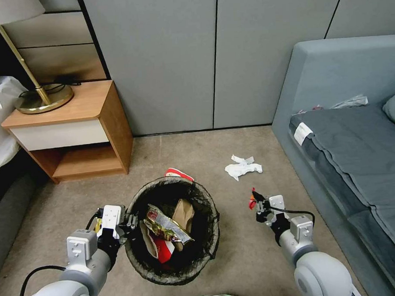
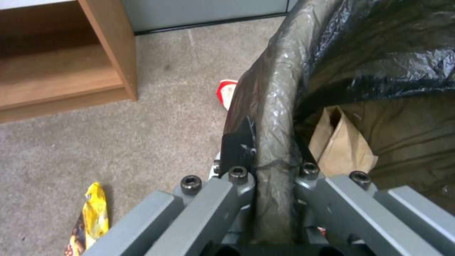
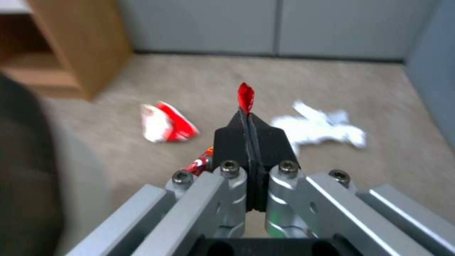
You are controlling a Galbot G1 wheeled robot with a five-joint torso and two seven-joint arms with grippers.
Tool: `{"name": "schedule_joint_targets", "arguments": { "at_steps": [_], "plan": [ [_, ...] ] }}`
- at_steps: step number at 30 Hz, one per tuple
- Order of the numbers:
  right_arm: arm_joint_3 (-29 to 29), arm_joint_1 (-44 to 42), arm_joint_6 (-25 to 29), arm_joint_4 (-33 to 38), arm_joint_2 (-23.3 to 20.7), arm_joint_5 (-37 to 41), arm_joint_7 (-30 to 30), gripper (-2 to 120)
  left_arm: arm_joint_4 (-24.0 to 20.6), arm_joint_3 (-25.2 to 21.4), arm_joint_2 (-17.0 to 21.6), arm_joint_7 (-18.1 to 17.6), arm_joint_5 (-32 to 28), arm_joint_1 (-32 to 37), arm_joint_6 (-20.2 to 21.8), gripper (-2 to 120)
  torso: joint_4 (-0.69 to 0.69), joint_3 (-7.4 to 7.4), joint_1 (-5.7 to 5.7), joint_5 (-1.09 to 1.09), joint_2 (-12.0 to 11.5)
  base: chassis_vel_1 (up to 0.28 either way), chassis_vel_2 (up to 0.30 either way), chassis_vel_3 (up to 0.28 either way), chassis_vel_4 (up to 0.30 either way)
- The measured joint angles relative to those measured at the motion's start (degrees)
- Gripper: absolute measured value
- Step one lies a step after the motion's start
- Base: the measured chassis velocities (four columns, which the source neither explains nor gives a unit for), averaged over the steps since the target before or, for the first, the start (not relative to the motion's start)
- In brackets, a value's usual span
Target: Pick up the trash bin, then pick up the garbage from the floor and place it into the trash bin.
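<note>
The bin (image 1: 172, 230) hangs over the carpet (image 1: 237, 255) in front of the robot, held at its rim by the left gripper (image 1: 130, 221), whose fingers are clamped on the bag-wrapped edge, 1 inside and 1 outside. It looks light and fairly stiff, but the film folded over the rim is slick, so a pinch there could slide; the thick fold is the best place to grip. Inside lie a brown bag (image 1: 183, 215), a shiny wrapper (image 1: 166, 225) and a red carton piece.

To its right the right gripper (image 1: 257, 205) is pressed together on a red scrap (image 1: 252, 201), thin, soft and near weightless, pinched by its edge and sticking out past the tips.

On the floor beyond: a white tissue (image 1: 243, 167), soft and easily crushed, a red-and-white carton (image 1: 178, 173) just behind the bin, and a yellow wrapper (image 2: 92, 217) by the left arm. A nightstand (image 1: 74, 131) stands to the left, a sofa (image 1: 350, 150) to the right.
</note>
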Motion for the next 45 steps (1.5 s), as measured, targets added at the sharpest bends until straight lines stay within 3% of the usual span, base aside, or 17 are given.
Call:
{"name": "schedule_joint_targets", "arguments": {
  "at_steps": [9,12,14,17,23,34,45],
  "plan": [
    [-4.15,-1.51,-1.12,7.72,-1.49,-0.08,-2.06,0,0.00,-0.24,0.88,0.05,-0.40,0.25,0.08,1,0.00,0.00,0.00,0.00,0.00,0.000,0.000,0.000,0.000],
    [-5.09,-0.05,-0.93,9.54,-3.29,0.03,-7.97,0,0.00,-0.22,1.28,0.07,-0.59,0.06,0.14,1,0.00,0.00,0.00,0.00,0.00,0.000,0.000,0.000,0.000],
    [-5.23,0.21,-0.90,9.58,-3.49,0.09,-8.62,0,0.00,-0.20,1.31,0.07,-0.60,0.04,0.15,1,0.00,0.00,0.00,0.00,0.00,0.000,0.000,0.000,0.000],
    [-7.51,4.16,-0.27,8.19,-6.26,0.46,-14.27,0,0.00,0.07,1.38,0.10,-0.57,-0.05,0.19,1,0.00,0.00,0.00,0.01,0.00,0.000,0.000,0.000,0.000],
    [-10.89,8.65,-0.22,6.16,-9.94,1.80,-16.08,0,0.00,0.19,1.29,0.11,-0.36,-0.12,0.21,1,0.00,0.00,0.00,0.01,0.00,0.000,0.000,0.000,0.000],
    [-20.64,17.94,-3.07,3.12,-12.69,5.45,-14.99,0,0.00,0.36,1.28,0.13,0.10,-0.23,0.36,1,0.01,0.00,0.00,0.00,0.00,0.000,0.000,0.000,0.000],
    [-28.33,22.15,-7.69,0.51,-12.25,6.87,-8.33,2,0.00,0.62,0.93,0.18,0.62,-0.23,0.42,1,0.00,0.00,0.00,0.00,0.00,0.000,0.000,0.000,0.000]
  ]
}}
